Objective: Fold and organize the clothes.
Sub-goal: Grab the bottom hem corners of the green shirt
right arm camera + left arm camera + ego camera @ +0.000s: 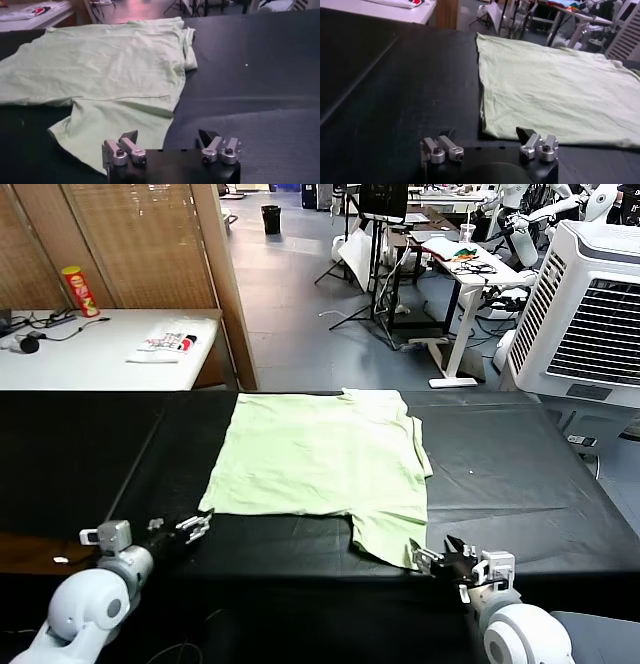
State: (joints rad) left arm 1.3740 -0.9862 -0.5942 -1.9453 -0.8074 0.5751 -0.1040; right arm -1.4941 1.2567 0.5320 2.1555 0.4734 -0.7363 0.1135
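Both claws low at table [90, 474] near edge: left claw [195, 525] open, empty, off shirt [320, 464] corner; right claw [432, 559] open, empty, by sleeve tip. Shirt flat, mid-table. Fan unit [590, 304] behind.

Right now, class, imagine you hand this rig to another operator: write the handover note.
Left end effector: open, empty, at the near left corner of the shirt.
Right end effector: open, empty, by the near right sleeve.
Shirt: lying flat on the black table, partly folded, one sleeve sticking out toward the robot.
Done: spread and partly folded.
Left: grasp, finish folding, tidy away.
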